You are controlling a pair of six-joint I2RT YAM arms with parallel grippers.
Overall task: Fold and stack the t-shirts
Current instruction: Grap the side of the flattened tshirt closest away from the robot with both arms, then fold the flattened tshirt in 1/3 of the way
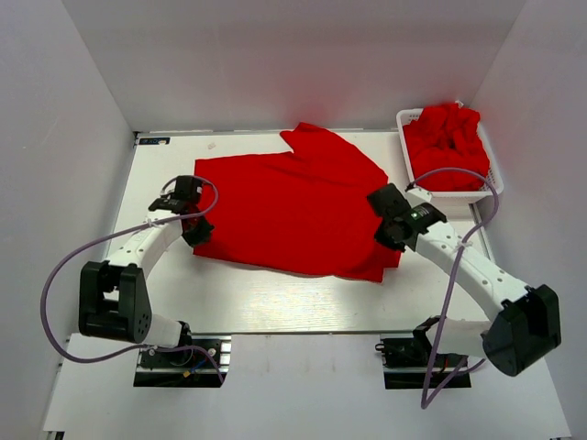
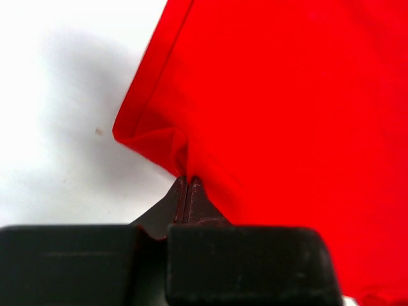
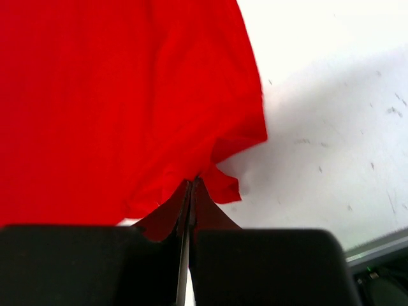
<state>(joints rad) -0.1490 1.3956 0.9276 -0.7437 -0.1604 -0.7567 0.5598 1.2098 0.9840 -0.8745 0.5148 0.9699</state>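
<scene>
Shirts come in two lots. One red t-shirt [image 1: 293, 206] lies spread across the middle of the white worktop [image 1: 275, 302], one sleeve pointing to the far side. A crumpled red heap [image 1: 448, 142] of more shirts fills the single white slatted basket [image 1: 404, 147] at the far right corner; the number in it cannot be counted.

Two arms reach in from the near edge, one to each side of the spread t-shirt. The left end effector [image 2: 185, 180] is clenched on the shirt's near left corner, its two fingers pressed together with a pucker of red cloth pinched between the tips. The right end effector [image 3: 192, 182] is likewise clenched on the shirt's right edge near its near corner, and the cloth gathers into folds at the fingertips. Both held corners are lifted well clear of the worktop.
</scene>
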